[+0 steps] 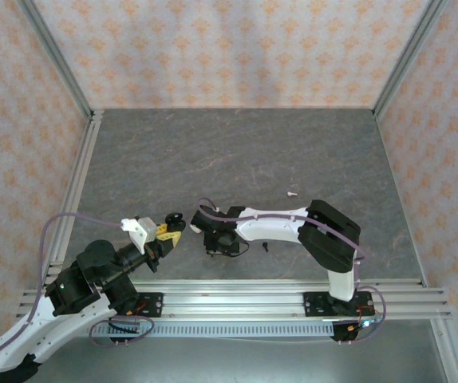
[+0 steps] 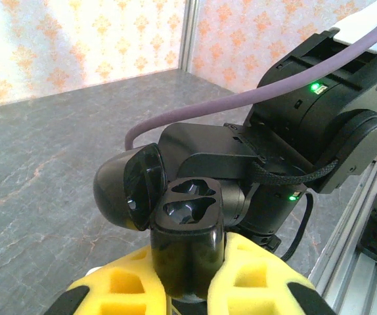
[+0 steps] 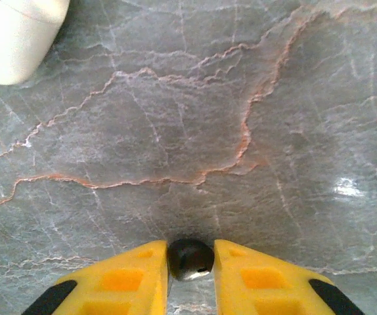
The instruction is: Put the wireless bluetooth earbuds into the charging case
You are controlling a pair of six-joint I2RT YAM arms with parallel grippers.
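Patterned wallpaper (image 1: 213, 48) closes in three sides of a grey, veined stone table (image 1: 237, 152).

On the left, the left gripper (image 1: 169, 231) is clamped tight on the body of a black charging case (image 2: 188, 243) and holds it off the table. The lid (image 2: 126, 187) is swung back to the left. Both sockets face sideways and look empty, so I take it the case is held this way as a steady target, mouth turned toward the other arm.

Toward the middle, the right gripper (image 3: 190, 249) points down at the stone. Its yellow fingers (image 3: 129, 279) are drawn narrow, one on each side of a black earbud (image 3: 188, 259), and seem to touch it on both sides. That reads to me as a pinch, ready to carry the bud across to the open case. A white rounded object (image 3: 14, 33) lies at the edge of that wrist view; I cannot tell what it is.

Further right, a white earbud (image 1: 291, 193) lies loose on the table, well apart from both arms.
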